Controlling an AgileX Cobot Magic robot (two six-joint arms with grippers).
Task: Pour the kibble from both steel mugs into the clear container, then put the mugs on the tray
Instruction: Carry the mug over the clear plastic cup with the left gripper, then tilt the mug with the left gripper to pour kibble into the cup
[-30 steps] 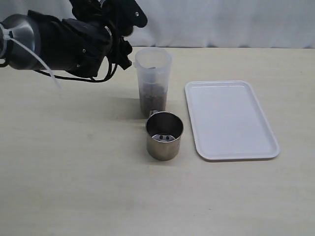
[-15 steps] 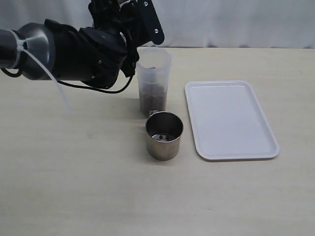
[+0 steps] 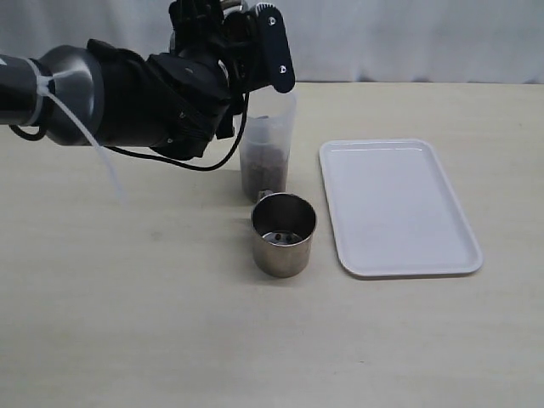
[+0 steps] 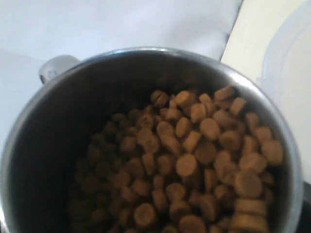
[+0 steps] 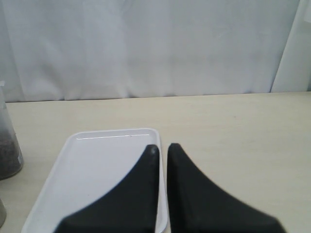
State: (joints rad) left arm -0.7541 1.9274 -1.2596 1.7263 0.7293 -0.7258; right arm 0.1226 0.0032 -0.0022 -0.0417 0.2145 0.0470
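My left gripper [image 3: 247, 44] hangs just above and left of the clear container's [image 3: 269, 136] rim, shut on a steel mug [image 4: 146, 51]. The arm hides most of that mug in the exterior view. In the left wrist view it fills the frame, and its kibble [image 4: 194, 160] is heaped toward one side. More kibble [image 3: 263, 168] fills the container's lower part. The second steel mug [image 3: 284, 235] stands upright in front of the container, holding only a couple of pellets. The white tray [image 3: 395, 206] lies to the right. My right gripper [image 5: 163, 148] is shut on nothing well short of the tray.
The beige table [image 3: 127, 323] stretches to the left and front of the mugs. A white curtain [image 5: 146, 43] closes off the back. The left arm's black body and cables [image 3: 127, 93] hang low over the table, left of the container.
My left arm has moved right with its mug, from beside the container to over its rim. The standing mug, the container and the tray have not moved.
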